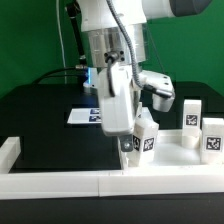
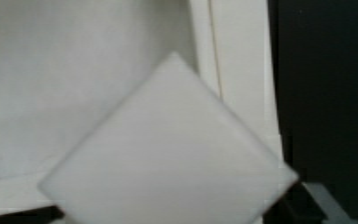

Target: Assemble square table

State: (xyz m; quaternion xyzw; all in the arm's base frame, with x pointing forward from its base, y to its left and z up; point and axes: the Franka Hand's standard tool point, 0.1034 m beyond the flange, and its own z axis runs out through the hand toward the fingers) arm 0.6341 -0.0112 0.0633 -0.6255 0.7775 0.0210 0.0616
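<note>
Exterior view: one arm reaches down from above to the front of a black table (image 1: 50,140).
Gripper, count one: the gripper (image 1: 128,142) hangs low, its tips close above the white parts; whether its jaws are wide, narrow or closed on something cannot be told from either view.
Legs, count three: short white blocky legs with black-and-white tags. The nearest leg (image 1: 146,136) leans just beside the gripper, on the exterior view's right. The second leg (image 1: 190,115) and third leg (image 1: 213,135) stand well apart from the gripper, further to that same side.
Square slab, count one: the white slab (image 1: 175,158) lies flat below and beside the gripper; the two far legs seem to stand on it.
Marker board, count one: the marker board (image 1: 85,115) lies flat behind the gripper.
Border rails, count two seen: a front rail (image 1: 60,182) runs before the gripper, and a side rail (image 1: 8,155) lies far off on the exterior view's left.
Wrist view: a white diamond-shaped face (image 2: 172,150) fills the middle before a white surface; which part it is cannot be told.
Room: a green backdrop (image 1: 195,50) stands behind the table.
</note>
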